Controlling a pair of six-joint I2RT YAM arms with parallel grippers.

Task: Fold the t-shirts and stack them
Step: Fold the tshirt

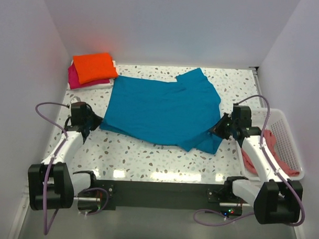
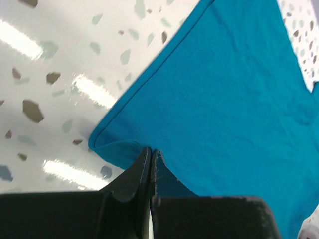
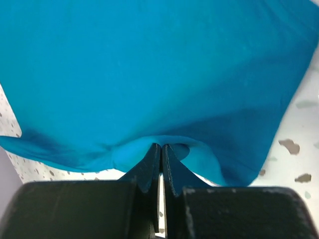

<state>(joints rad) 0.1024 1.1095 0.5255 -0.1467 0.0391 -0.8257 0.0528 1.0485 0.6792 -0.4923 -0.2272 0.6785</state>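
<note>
Hems of the teal blue cloth t-shirt point(image 1: 160, 111) sit clamped in my left gripper point(image 2: 150, 152) and right gripper point(image 3: 161, 147), jaws closed; open speckled white tabletop point(image 1: 147, 158) runs along its near edge.

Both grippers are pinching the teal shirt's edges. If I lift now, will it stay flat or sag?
Likely sag: the teal shirt bunches and creases where the right gripper pinches it. Probably light, since the cloth looks thin at the left gripper. The doubled layer at its right corner may unfold.
</note>
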